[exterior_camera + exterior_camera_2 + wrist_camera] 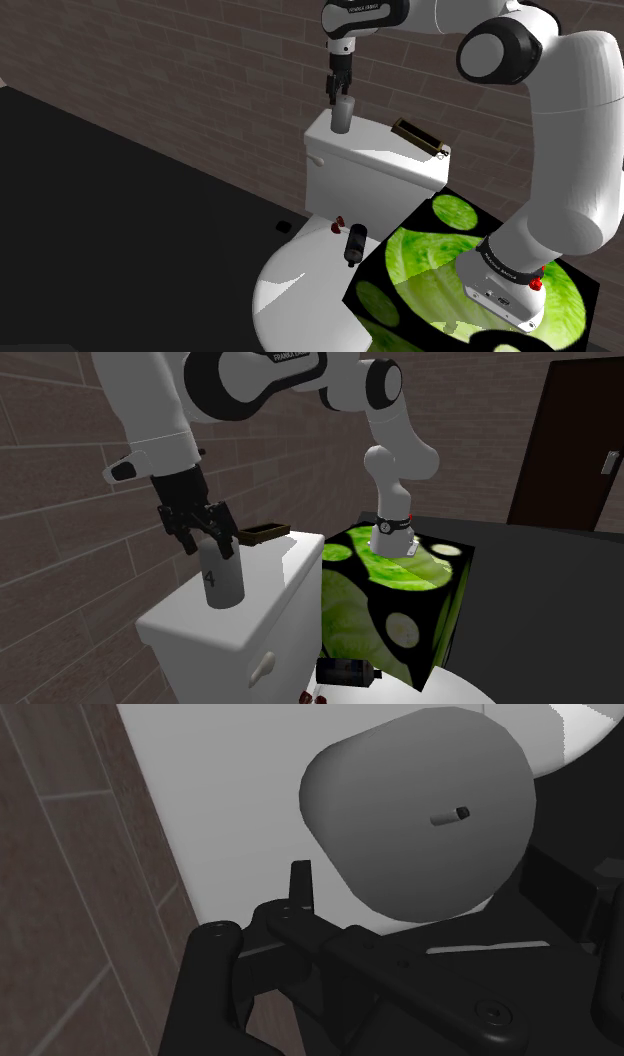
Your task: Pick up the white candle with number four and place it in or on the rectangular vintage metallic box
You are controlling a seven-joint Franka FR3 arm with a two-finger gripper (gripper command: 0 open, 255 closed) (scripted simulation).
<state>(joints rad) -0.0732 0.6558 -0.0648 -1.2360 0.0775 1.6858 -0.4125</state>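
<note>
1. Brown brick wall [190,70] backs a white toilet, and the floor around it is black; the second exterior view has a dark door [570,442] at its right.
2. On the toilet's tank lid [375,160] stands the candle [341,116], upright, pale grey-white, with a "4" on its side in the second exterior view. It is at the lid's end towards the shoulder view's left.
3. At the other end of the same lid, towards the shoulder view's right and close to the wall, lies the box [420,138], a low, dark, brownish rectangle. It is well apart from the candle.
4. Straight above the candle, the gripper [336,95] points down at its top. The wrist view has the candle's round top and short wick close in front. Whether its grip is closed on the candle cannot be told.
5. Just beside the toilet, on the shoulder view's right, is the stand [430,265], black with green patches.
6. A black bottle [354,244] lies on the closed seat lid [295,285], below the tank.
</note>
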